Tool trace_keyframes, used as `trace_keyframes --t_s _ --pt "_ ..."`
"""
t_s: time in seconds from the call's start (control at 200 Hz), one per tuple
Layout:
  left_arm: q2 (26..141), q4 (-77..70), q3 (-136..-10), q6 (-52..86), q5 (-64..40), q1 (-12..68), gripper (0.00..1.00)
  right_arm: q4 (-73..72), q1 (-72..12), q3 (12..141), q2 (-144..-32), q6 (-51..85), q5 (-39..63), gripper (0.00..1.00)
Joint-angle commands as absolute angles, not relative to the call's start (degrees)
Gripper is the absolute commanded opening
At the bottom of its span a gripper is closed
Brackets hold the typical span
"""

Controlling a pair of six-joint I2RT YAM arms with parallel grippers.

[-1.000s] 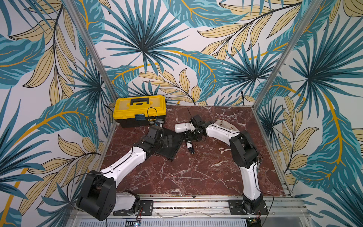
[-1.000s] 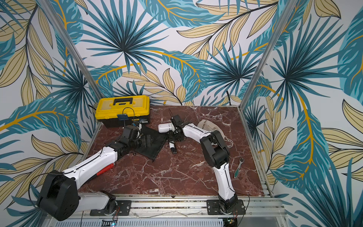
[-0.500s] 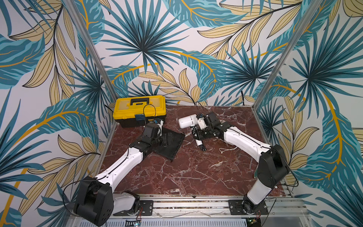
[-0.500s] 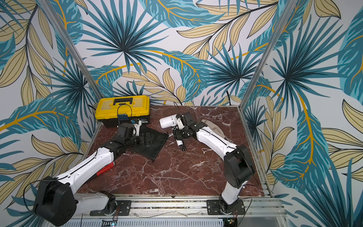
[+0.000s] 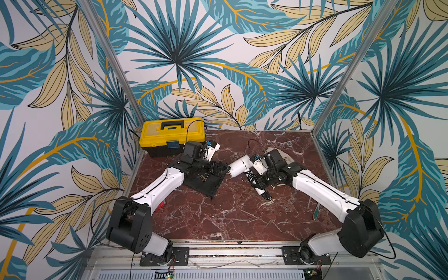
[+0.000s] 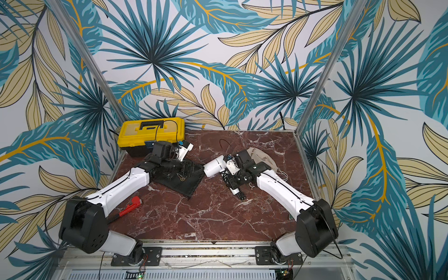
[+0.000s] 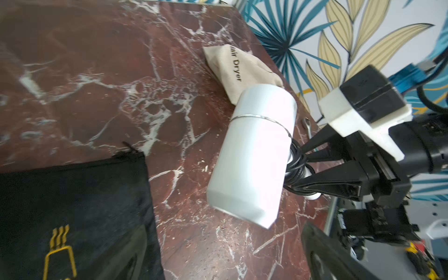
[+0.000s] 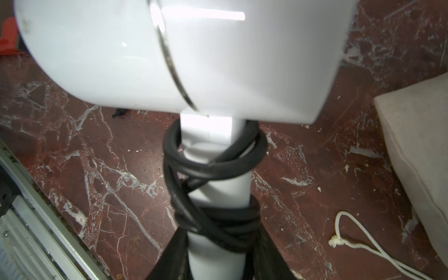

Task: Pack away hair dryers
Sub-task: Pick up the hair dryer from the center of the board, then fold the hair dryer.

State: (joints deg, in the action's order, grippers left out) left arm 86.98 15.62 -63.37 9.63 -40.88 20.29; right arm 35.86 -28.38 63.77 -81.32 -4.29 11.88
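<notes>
Between clamped right fingers (image 7: 327, 183) sits handle of the white dryer (image 7: 254, 157); left fingers (image 7: 320, 254) seemingly spread over black bag (image 7: 72, 194).

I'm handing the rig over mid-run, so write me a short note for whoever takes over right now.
Left claw: open, over the black bag.
Right claw: shut on the white hair dryer by its handle, with the cord wrapped round it.
The dryer's barrel is beside the black bag's edge. The beige bag lies just behind the right claw.
Done: dryer gripped.
Left: get it into a bag. No other dryer in view.
</notes>
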Motion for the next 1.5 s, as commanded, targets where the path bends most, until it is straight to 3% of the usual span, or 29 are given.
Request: trace_keyframes --t_s 0.0,0.175,0.396,0.921,1.006,1.117,1.362,1.497 --pt "89.53 15.38 -68.15 7.87 -51.86 20.08 1.0 32.81 -28.61 63.55 -78.53 -7.97 15.81 0.15" --pt "93.91 19.53 -73.52 5.04 -58.37 19.95 1.0 36.33 -29.13 63.57 -77.53 -12.53 14.26 0.15" --pt "101.51 27.04 -82.29 1.27 -69.49 19.86 0.92 35.55 -29.18 62.54 -74.92 -15.82 11.87 0.15" --pt "103.69 27.07 -82.87 0.57 -70.83 23.34 0.85 32.81 -31.33 66.0 -75.25 -16.88 11.35 0.15" --pt "104.39 27.07 -83.35 0.61 -71.23 23.61 0.78 32.94 -31.82 66.17 -74.93 -17.14 10.83 0.15" --pt "104.85 27.07 -83.67 0.7 -71.28 23.77 0.61 33.46 -32.25 66.1 -74.97 -17.74 10.03 0.15" --pt "105.11 27.16 -83.67 0.69 -71.54 25.36 0.6 31.22 -33.05 66.34 -74.57 -15.81 9.21 0.13" --pt "104.78 27.09 -83.32 1.3 -71.19 26.62 0.52 28.09 -33.05 66.24 -74.37 -10.79 9.18 0.1"
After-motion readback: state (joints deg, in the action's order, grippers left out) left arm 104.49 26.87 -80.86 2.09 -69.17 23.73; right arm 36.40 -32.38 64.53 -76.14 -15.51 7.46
